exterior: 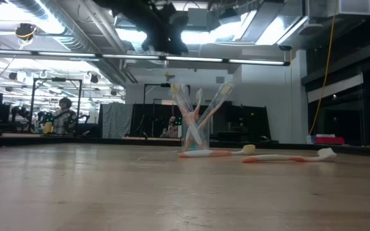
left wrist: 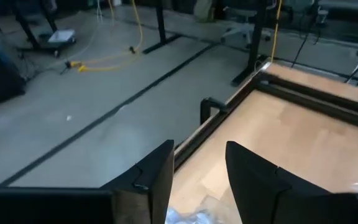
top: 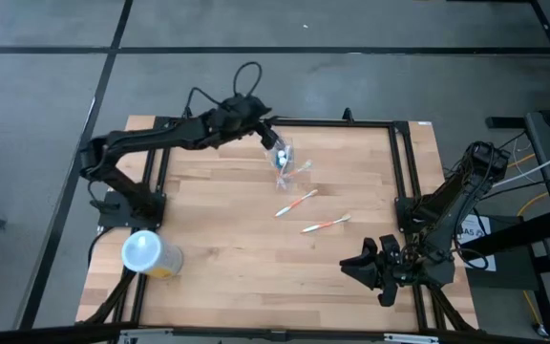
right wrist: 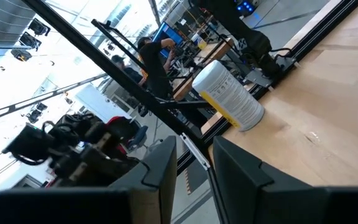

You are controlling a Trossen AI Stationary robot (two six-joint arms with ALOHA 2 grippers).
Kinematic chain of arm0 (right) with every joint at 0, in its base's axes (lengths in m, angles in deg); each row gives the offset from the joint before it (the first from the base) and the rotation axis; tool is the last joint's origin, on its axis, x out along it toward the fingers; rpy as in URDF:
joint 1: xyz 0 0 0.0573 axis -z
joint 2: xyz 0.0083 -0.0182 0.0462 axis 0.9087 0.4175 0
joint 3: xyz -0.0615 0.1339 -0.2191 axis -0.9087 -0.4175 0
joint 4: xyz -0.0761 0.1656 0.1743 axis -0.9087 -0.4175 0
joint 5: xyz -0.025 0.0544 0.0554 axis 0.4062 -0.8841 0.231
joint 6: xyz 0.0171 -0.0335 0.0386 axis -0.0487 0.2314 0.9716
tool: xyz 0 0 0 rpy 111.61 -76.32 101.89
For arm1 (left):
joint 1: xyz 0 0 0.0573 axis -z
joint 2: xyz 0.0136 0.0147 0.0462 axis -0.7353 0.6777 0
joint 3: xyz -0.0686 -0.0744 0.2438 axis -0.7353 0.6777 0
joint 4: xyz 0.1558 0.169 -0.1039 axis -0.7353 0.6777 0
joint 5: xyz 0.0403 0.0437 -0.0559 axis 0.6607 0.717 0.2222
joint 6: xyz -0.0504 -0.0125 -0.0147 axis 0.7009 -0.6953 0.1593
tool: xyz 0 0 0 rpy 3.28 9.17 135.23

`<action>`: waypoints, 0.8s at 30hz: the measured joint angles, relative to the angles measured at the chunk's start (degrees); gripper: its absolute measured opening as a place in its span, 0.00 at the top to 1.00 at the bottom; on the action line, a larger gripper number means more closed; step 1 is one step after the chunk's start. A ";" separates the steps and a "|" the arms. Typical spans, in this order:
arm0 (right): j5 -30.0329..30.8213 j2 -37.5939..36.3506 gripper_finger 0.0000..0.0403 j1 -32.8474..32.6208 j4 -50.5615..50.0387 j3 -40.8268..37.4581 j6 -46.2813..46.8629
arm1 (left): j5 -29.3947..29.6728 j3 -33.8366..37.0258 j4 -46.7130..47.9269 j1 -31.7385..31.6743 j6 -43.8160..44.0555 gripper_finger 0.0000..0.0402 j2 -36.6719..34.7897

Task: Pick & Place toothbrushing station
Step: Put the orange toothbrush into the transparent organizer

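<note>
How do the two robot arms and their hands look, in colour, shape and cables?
Both arms are dark, nearly black, built of jointed segments. The left arm carries a black cable looping above its wrist. The right arm has black cables bunched near its upper joint. The left hand and the right hand each end in two flat, dark, wedge-shaped fingers. A white label is visible by the right arm's base.

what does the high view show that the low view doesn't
Only the high view shows the yellow tub with its pale round lid near the table's front left corner and the right gripper waiting at the front right edge. Only the low view shows the room behind the table, with a person far off, and the brushes standing crossed in the holder. Both show the left gripper above the clear holder, the two loose toothbrushes and the wooden table.
</note>
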 joint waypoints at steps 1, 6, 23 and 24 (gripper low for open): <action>0.00 0.00 0.73 -0.01 0.00 0.00 -0.03 | -0.08 0.00 0.24 0.38 -0.56 0.65 -0.92; 0.03 0.00 0.73 -0.01 0.00 0.00 -0.38 | -4.86 -0.18 8.95 3.98 -0.71 0.66 -6.33; 11.80 0.00 0.73 -1.49 -7.32 -0.02 2.99 | 3.95 14.95 10.47 38.09 21.65 0.70 -1.42; 11.80 0.00 0.73 -1.50 -7.34 -0.02 2.93 | 3.44 14.66 9.64 38.11 23.22 0.71 0.48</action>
